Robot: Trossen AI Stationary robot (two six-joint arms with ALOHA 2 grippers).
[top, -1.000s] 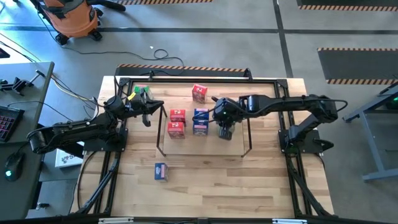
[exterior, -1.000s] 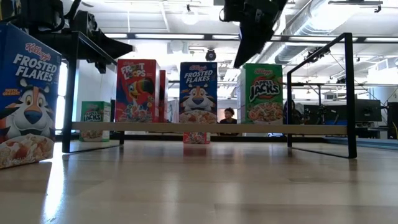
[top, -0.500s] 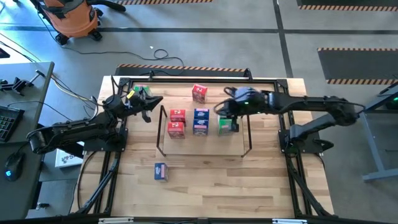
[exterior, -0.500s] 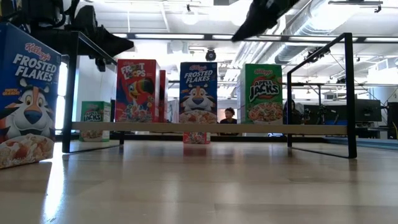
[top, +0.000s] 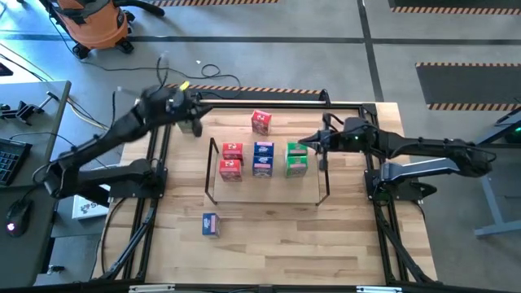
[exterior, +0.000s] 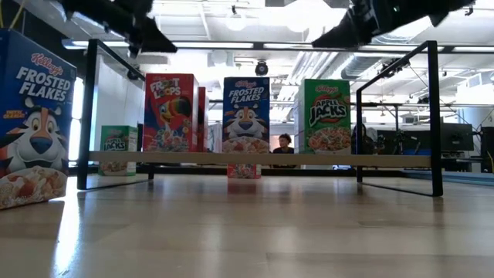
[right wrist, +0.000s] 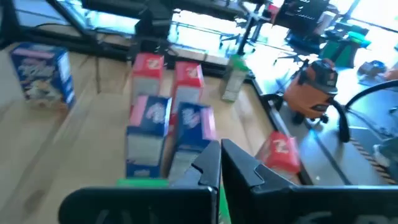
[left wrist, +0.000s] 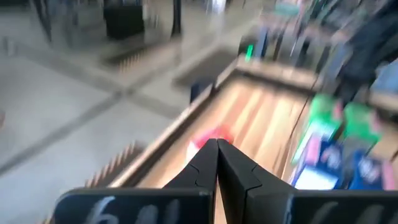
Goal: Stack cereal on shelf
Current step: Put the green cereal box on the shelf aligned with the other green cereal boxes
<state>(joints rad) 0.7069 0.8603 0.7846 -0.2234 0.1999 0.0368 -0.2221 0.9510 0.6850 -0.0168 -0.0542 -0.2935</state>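
The shelf point(top: 209, 175) is a low black wire rack mid-table; it also shows in the low view point(exterior: 255, 158). On it stand two red boxes point(top: 231, 159), two blue boxes point(top: 262, 159) and two green boxes point(top: 296, 159). A red box point(top: 260, 121) lies on the table beyond it. A blue box point(top: 211, 224) stands near the front. A green box point(exterior: 116, 149) stands behind the shelf's left end. My left gripper point(top: 194, 124) is raised over the far left, shut and empty point(left wrist: 216, 148). My right gripper point(top: 319, 146) hangs right of the green boxes, shut and empty point(right wrist: 219, 150).
A black rail frame point(top: 155, 167) borders the tabletop. An orange vacuum point(top: 94, 20) and cables lie on the floor beyond the far edge. A desk with a keyboard point(top: 8, 155) stands left of the table. Bare wood lies between the shelf and the table's near edge.
My right gripper has drawn back from above the green boxes toward the table's right edge and gone up; the green boxes stay upright on the shelf. My left arm has swung up and toward the far edge, away from the shelf's left end.
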